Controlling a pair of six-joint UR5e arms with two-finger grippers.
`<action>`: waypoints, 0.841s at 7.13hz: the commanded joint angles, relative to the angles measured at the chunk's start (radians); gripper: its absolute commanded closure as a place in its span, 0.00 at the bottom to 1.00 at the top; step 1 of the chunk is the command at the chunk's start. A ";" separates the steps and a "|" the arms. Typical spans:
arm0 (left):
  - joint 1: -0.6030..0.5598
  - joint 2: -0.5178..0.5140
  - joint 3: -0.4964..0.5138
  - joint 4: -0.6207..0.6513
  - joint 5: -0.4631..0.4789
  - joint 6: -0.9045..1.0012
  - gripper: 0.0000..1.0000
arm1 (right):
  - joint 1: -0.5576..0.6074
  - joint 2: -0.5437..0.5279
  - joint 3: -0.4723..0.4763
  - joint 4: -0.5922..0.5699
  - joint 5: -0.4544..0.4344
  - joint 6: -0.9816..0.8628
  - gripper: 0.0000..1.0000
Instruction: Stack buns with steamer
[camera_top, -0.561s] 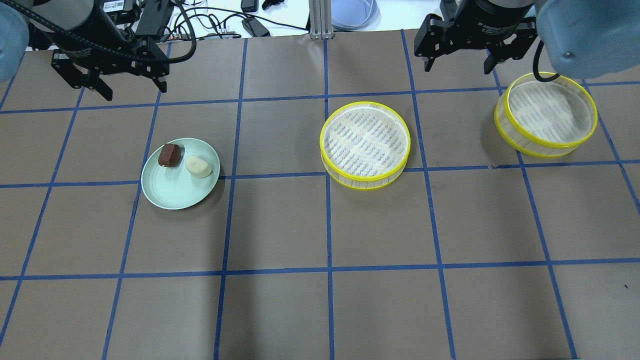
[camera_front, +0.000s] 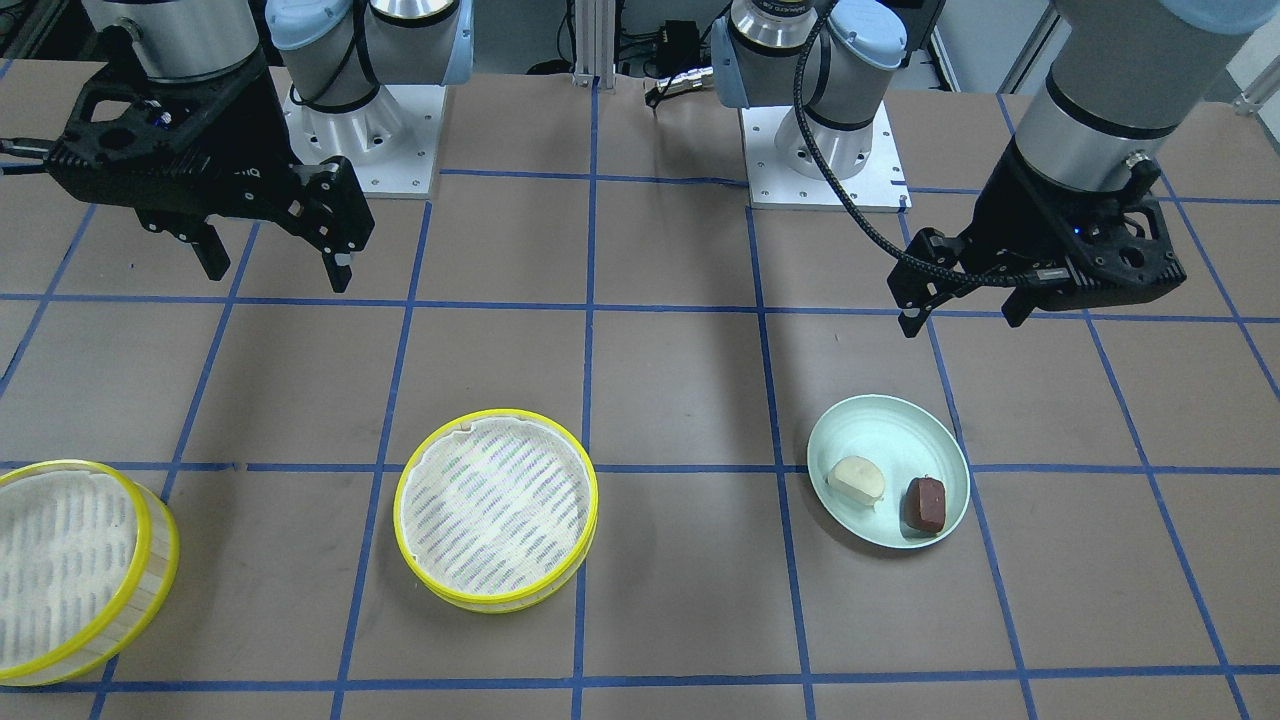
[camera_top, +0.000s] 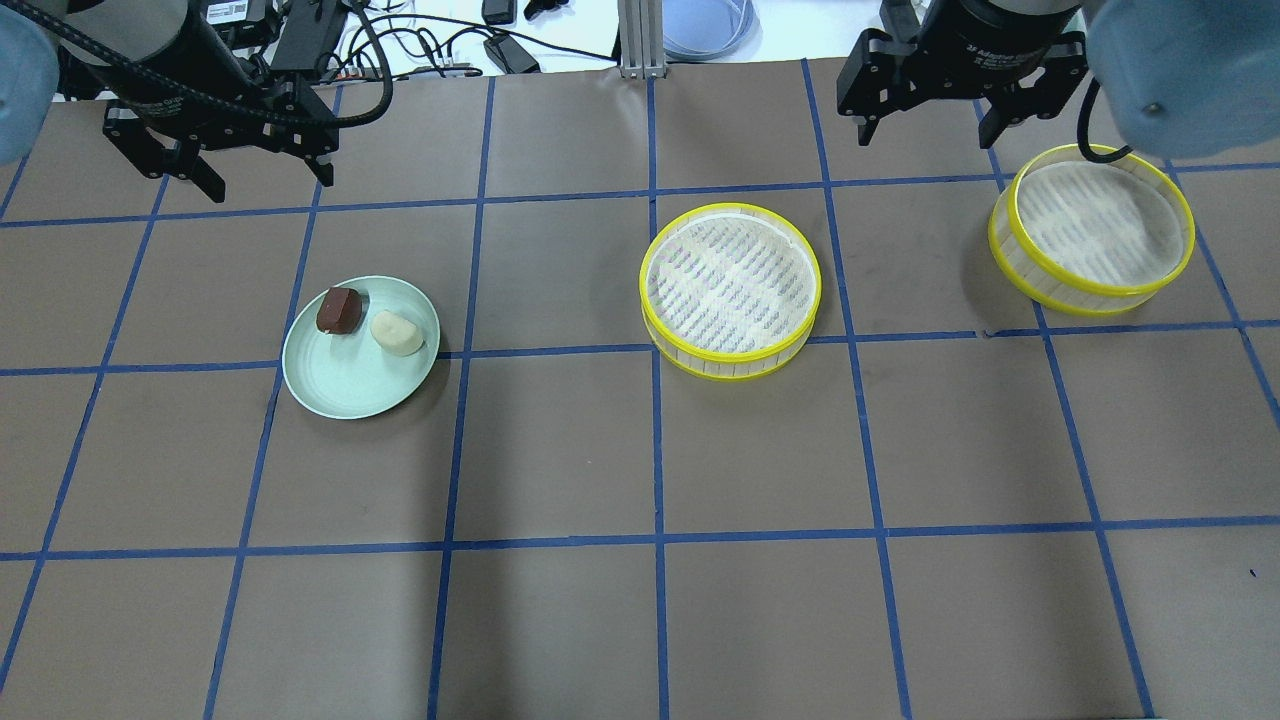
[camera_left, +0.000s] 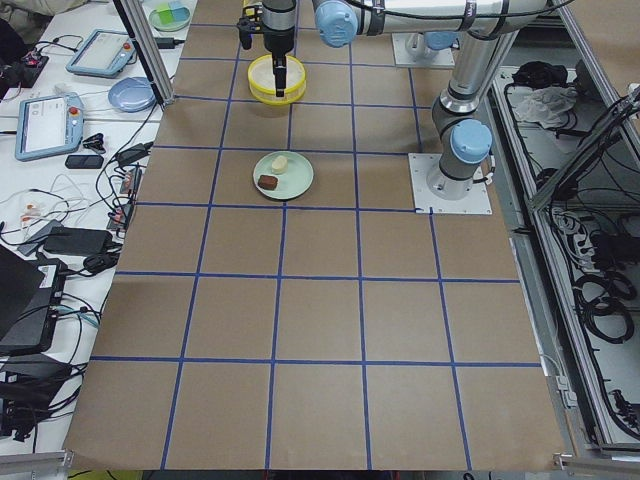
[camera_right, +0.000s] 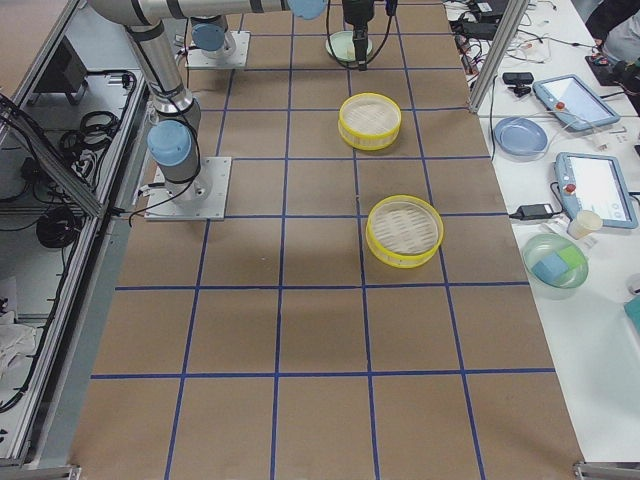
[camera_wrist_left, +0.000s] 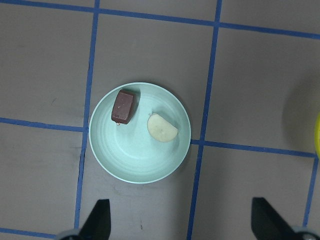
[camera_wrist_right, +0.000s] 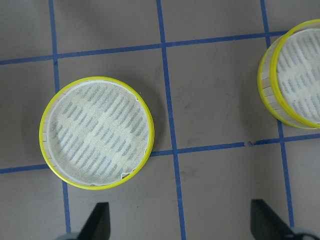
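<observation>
Looks like square one, left pincer (camera_top: 270, 183) and right pincer (camera_top: 928, 138) both splayed empty, next likely lowering left onto the cream bun (camera_top: 397, 333).

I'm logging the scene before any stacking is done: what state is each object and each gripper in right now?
Mint-green round plate: lying flat, not empty.
Pale cream rounded bun: on the plate, ungripped.
Dark reddish-brown oblong bun: on the plate, ungripped.
Central yellow-rimmed steamer tray: empty, unstacked.
Steamer tray on the robot's right: empty, unstacked.
Left gripper: open, empty.
Right gripper: open, empty.
</observation>
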 joint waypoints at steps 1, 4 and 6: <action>0.015 -0.016 0.000 -0.001 0.008 0.002 0.00 | -0.004 -0.002 0.001 -0.001 -0.018 -0.005 0.00; 0.046 -0.047 -0.066 0.019 0.055 -0.004 0.00 | -0.007 0.047 0.004 0.028 -0.021 0.021 0.00; 0.046 -0.114 -0.139 0.205 0.049 -0.015 0.00 | -0.011 0.036 0.001 0.074 -0.007 0.018 0.00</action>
